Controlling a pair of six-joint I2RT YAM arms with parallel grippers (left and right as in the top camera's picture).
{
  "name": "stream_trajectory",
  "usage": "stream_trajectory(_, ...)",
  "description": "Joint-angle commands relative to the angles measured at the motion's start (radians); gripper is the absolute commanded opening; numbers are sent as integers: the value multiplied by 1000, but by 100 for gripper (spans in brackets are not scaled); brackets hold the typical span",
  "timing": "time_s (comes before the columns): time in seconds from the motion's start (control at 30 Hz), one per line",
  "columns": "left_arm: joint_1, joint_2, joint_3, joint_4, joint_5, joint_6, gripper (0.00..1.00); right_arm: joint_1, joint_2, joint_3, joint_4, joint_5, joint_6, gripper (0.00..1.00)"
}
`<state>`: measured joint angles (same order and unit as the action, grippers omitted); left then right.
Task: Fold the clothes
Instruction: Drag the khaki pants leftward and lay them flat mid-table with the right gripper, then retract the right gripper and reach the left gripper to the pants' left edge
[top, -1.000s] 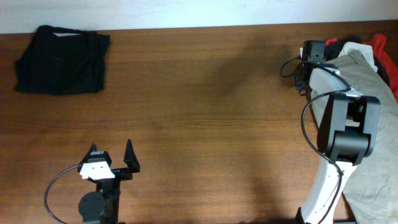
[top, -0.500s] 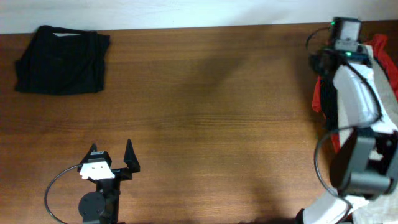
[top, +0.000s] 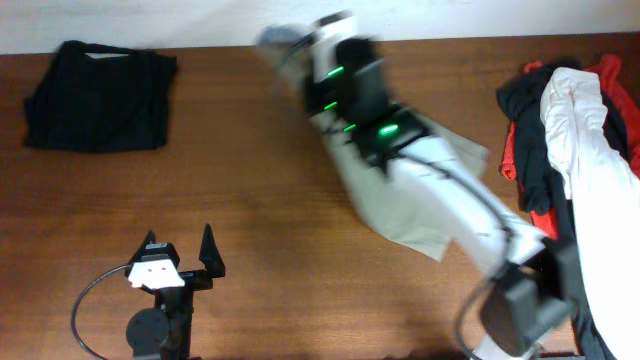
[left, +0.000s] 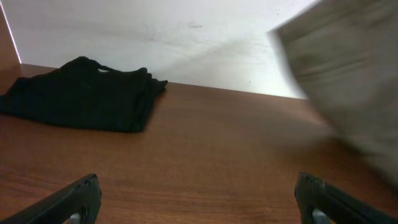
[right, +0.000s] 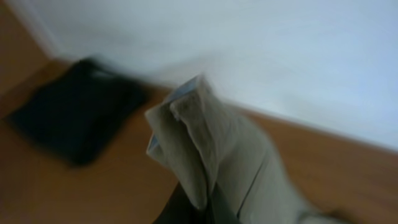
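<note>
My right gripper (top: 300, 45) is shut on the khaki trousers (top: 420, 195) and holds them up over the table's back middle, blurred by motion. The cloth trails down to the right under the arm. In the right wrist view the khaki trousers (right: 217, 149) bunch between the fingers (right: 208, 205). They also show blurred at the right of the left wrist view (left: 348, 68). A pile of white, red and black garments (top: 565, 130) lies at the right edge. My left gripper (top: 180, 262) is open and empty near the front left, also in its wrist view (left: 199, 199).
A folded black garment (top: 98, 95) lies at the back left corner; it shows in the left wrist view (left: 84, 93) and blurred in the right wrist view (right: 74, 118). A pale wall runs behind the table's back edge.
My right arm has swung from the pile at the right edge leftward to the back middle, dragging the khaki trousers off the pile. The left arm has not moved.
</note>
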<state>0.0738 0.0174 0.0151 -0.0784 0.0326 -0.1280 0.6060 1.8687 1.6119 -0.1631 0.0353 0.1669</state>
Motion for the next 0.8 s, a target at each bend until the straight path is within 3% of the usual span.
stream_trajectory(0.0,-3,-5,-6,-2,0,2,99,148,77,15,37,-58,78,6)
stream_trajectory(0.07,-3,-5,-6,-2,0,2,99,198,81,15,42,-58,78,15)
stream_trajectory(0.1,-3,-5,-6,-2,0,2,99,215,81,15,44,-58,77,35)
stream_trajectory(0.17,-3,-5,-6,-2,0,2,99,227,81,15,45,-56,77,45)
stream_trajectory(0.2,-3,-5,-6,-2,0,2,99,216,81,15,48,-46,76,61)
stream_trajectory(0.33,-3,-5,-6,-2,0,2,99,90,56,16,11,-39,74,77)
stream_trajectory(0.37,-3,-5,-6,-2,0,2,99,28,40,16,-39,-39,74,84)
stream_trajectory(0.4,-3,-5,-6,-2,0,2,99,-32,32,16,-80,-39,74,100)
stream_trajectory(0.6,-3,-5,-6,-2,0,2,99,-404,36,15,-335,-38,74,99)
stream_trajectory(0.77,-3,-5,-6,-2,0,2,99,-670,36,15,-401,-58,76,99)
